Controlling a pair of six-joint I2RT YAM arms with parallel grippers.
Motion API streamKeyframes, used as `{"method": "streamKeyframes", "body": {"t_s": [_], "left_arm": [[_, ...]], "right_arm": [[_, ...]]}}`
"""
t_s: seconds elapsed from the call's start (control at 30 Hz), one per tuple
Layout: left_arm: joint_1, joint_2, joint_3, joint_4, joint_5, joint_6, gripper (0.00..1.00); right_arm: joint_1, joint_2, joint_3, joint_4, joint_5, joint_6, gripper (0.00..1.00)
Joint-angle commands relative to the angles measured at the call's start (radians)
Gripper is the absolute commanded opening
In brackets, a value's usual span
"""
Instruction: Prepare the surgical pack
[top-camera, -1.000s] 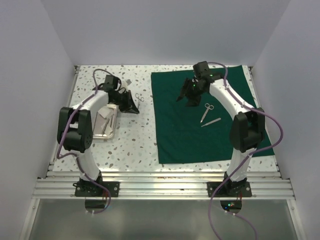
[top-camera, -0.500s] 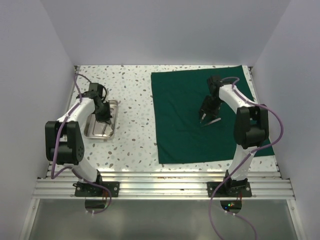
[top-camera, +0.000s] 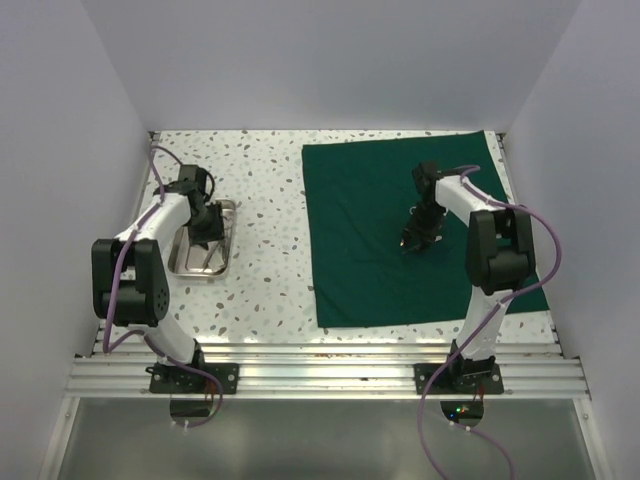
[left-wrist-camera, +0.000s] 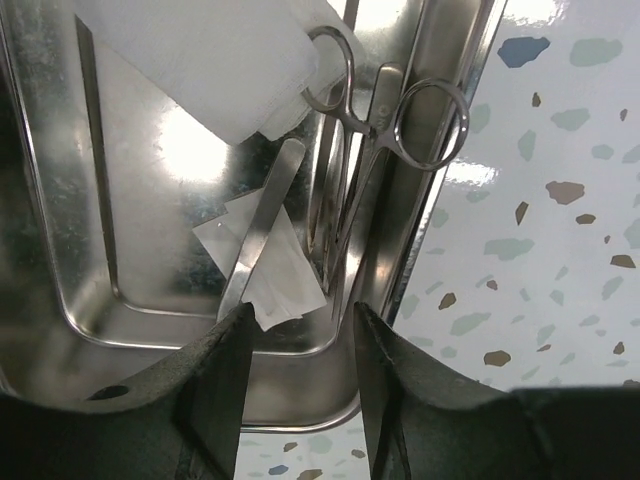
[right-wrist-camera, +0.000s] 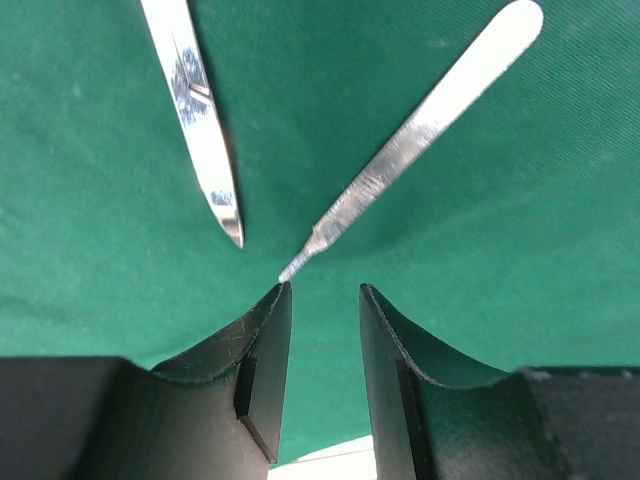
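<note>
The dark green drape lies spread over the counter's right side, reaching the far right corner. Over it the right gripper, jaws slightly apart and empty, hovers at a slim steel instrument's tip. Near the left edge, the left gripper, jaws likewise apart, hangs over the steel tray of scissors and gauze.

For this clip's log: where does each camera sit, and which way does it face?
Top external: above and behind the bases, looking down on the table; both arms show whole.
Left wrist: on the left arm, looking down into the steel tray at instruments and gauze; left gripper at bottom.
Right wrist: on the right arm, looking down at the green drape and a flat steel handle; right gripper at bottom.
Shared: the top view also shows tray and drape.
</note>
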Motion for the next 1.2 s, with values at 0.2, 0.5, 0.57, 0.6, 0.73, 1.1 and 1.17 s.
{"method": "streamKeyframes", "body": {"t_s": [0.2, 0.5, 0.57, 0.6, 0.73, 1.1, 1.17], "left_arm": [[-0.068, -0.072, 0.128, -0.021, 0.113, -0.010, 0.50], [-0.140, -0.064, 0.233, -0.018, 0.199, -0.007, 0.50], [-0.159, -0.054, 0.252, -0.017, 0.225, -0.004, 0.50], [-0.165, -0.047, 0.260, -0.015, 0.260, -0.002, 0.51], [-0.203, -0.018, 0.312, -0.017, 0.331, -0.013, 0.51], [-0.212, 0.014, 0.329, -0.007, 0.383, -0.021, 0.52], [-0.212, 0.013, 0.332, -0.009, 0.383, -0.018, 0.52]], "right_arm": [[-0.004, 0.068, 0.022, 0.051, 0.001, 0.054, 0.36], [-0.004, 0.096, 0.011, 0.037, 0.030, 0.075, 0.16], [-0.003, 0.085, 0.014, 0.028, 0.036, 0.074, 0.10], [-0.004, 0.079, 0.017, 0.023, 0.038, 0.074, 0.08], [-0.004, 0.025, 0.028, -0.012, 0.056, 0.059, 0.06], [-0.003, 0.019, 0.033, -0.006, 0.041, 0.005, 0.03], [-0.003, 0.013, 0.034, -0.011, 0.051, -0.001, 0.00]]}}
